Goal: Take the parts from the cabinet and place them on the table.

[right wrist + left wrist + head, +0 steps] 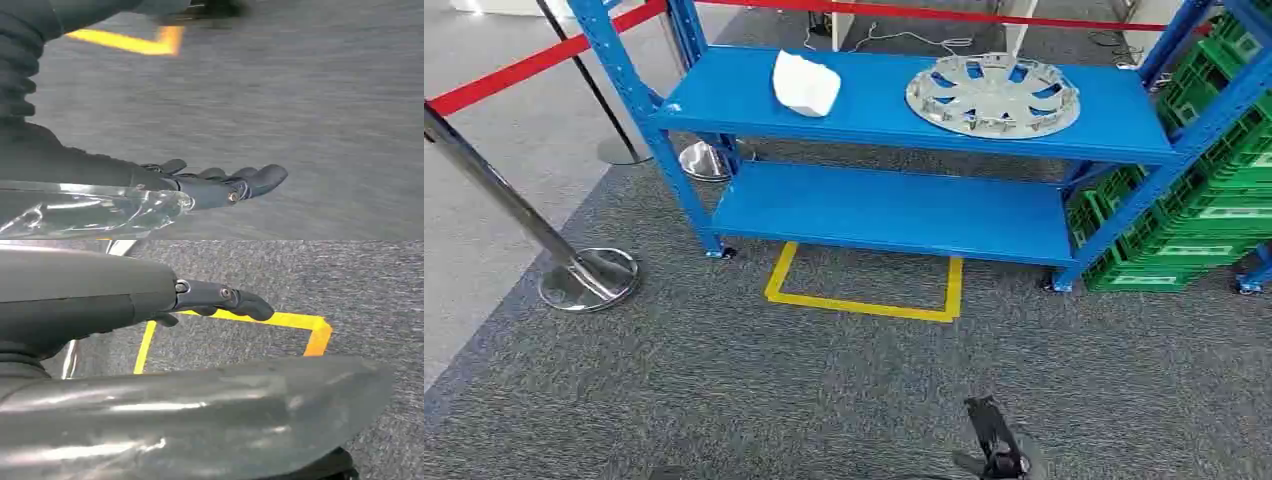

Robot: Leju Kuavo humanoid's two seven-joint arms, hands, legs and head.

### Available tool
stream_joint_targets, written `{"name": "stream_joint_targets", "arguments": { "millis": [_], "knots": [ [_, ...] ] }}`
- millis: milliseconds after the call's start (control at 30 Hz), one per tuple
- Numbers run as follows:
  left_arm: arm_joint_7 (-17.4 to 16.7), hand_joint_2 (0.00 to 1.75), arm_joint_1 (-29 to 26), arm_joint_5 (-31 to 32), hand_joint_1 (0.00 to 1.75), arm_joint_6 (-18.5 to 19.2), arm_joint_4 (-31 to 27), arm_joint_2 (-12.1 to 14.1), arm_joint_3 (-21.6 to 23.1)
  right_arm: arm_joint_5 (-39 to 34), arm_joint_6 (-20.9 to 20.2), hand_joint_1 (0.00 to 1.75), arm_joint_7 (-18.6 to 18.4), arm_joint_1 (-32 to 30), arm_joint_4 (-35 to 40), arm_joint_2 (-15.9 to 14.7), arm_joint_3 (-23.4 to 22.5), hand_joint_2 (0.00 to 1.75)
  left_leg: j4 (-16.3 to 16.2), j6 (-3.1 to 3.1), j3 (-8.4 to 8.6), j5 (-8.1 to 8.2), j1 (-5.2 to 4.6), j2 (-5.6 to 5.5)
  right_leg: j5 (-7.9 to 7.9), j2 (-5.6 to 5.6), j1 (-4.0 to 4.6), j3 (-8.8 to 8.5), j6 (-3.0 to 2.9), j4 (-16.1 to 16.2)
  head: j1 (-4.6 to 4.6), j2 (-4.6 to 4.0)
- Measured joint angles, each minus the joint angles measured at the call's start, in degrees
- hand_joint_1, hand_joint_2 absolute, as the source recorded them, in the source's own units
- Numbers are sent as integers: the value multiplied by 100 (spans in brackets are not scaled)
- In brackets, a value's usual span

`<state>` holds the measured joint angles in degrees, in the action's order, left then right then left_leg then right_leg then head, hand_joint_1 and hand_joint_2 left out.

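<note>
The silver wheel cover (pixel 994 95) lies flat on the top shelf of the blue cabinet (pixel 864 215), toward that shelf's right end. A white part (pixel 805 84) sits on the same shelf, nearer its left end, well apart from the cover. The lower shelf is bare blue. A yellow tape outline (pixel 864 300) marks the grey carpet (pixel 724 390) in front of the cabinet. Green crates (pixel 1214 200) are stacked at the cabinet's right side. The left hand (pixel 220 297) hangs over the carpet, fingers extended, holding nothing. The right hand (pixel 220 182), in a blurred view, appears likewise empty with fingers extended.

top shelf (pixel 724 95): ahead of right hand (pixel 996 445), open from front; white part (pixel 805 84) and wheel cover (pixel 993 95) well apart.
side posts (pixel 629 95): blue uprights bound reach.
green crates (pixel 1224 190): block right end.
</note>
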<state>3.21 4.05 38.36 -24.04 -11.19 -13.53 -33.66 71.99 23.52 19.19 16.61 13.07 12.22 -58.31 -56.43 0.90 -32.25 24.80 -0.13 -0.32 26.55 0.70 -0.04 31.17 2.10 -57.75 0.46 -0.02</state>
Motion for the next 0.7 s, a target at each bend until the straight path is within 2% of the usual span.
{"name": "stream_joint_targets", "arguments": {
  "millis": [67, 167, 267, 400, 467, 533, 633, 700],
  "knots": [
    [35, 0, 11, 7, 0, 0, 0, 0, -22, -130, -150, 0, 679, 321, 41, 140, 128, 175, 0, 9, -3, -7, 1, 5, -13, -14, 0, 12, 3, -2, -2, 0],
    [46, 0, 22, 28, 0, 0, 0, -15, -65, -589, -251, 0, 1485, 851, 87, 419, 479, 175, 0, 12, -5, -20, 4, 8, -15, -12, 1, 19, -1, -5, -4, 0],
    [50, 0, 22, 59, 0, 0, 0, -26, -127, -968, -199, 0, 1690, 1195, 85, 575, 864, 175, 0, 6, -6, -25, 5, 5, -16, 3, 2, 15, -3, -5, 0, 0],
    [57, 0, 24, 103, 0, 0, 0, -28, -153, -2025, -153, 0, 1856, 1290, 155, 664, 1614, 175, 0, 6, -8, -25, 3, 5, -18, -2, 2, 14, -3, -6, -2, 0],
    [57, 0, 24, 146, 0, 0, 0, -28, -175, -3256, -111, 0, 1778, 1199, 471, 725, 2396, 175, 0, 6, -9, -25, 2, 5, -18, 2, 1, 15, -3, -5, 0, 0],
    [57, 0, 22, 203, 0, 0, 0, -31, -212, -4174, -55, 0, 1600, 980, 1001, 732, 3489, 175, 0, 6, -12, -24, 1, 5, -18, -2, 1, 18, -3, -5, 2, 0],
    [39, 0, 29, 286, 0, 13, 0, -33, -254, -4886, -63, 0, 1627, 603, 2034, 739, 4847, 175, 0, 5, -16, -23, 0, 6, -18, -6, 1, 26, -3, -5, -2, 0],
    [22, 0, 25, 328, 0, 31, 0, -39, -267, -5144, -128, 0, 1478, 469, 2849, 667, 5645, 175, 0, 6, -25, -25, 1, 7, -21, -6, 0, 37, -4, -5, 2, 0]
  ]
}}
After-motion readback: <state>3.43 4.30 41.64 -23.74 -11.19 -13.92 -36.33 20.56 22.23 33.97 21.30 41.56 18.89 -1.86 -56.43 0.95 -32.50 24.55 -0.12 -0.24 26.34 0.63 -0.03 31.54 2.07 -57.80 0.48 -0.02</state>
